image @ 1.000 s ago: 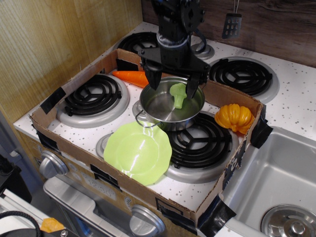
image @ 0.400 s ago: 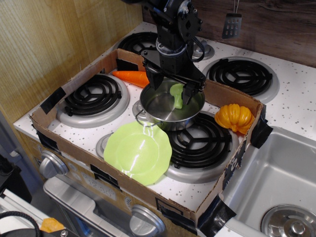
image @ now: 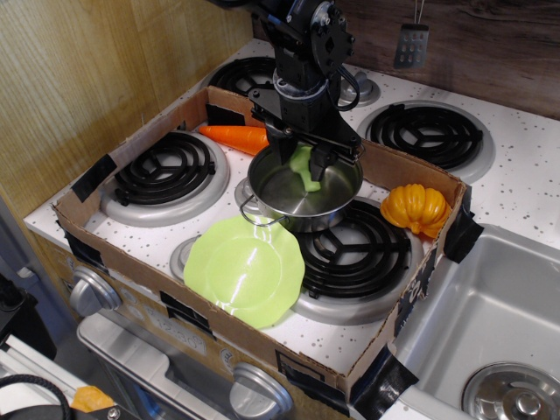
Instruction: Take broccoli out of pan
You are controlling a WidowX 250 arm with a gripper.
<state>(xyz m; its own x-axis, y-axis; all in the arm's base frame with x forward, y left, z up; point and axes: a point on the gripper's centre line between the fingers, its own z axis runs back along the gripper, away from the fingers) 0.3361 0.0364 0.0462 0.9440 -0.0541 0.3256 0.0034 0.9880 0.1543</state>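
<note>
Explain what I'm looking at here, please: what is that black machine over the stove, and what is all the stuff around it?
That black machine is a robot arm, and the single camera looks down on it from the front, above a toy stove. At the arm's end is its claw, two black fingers that pinch things. Right now the claw reaches into the round shiny steel pot, and its fingers sit on either side of the small light-green toy broccoli, closed around it or nearly so. The broccoli is still inside the pot.

Around the pot, inside a shallow cardboard tray laid over the burners, lie a flat lime-green plate in front, an orange toy carrot behind, and an orange toy pumpkin to the picture's right. A steel sink sits at the lower right.
</note>
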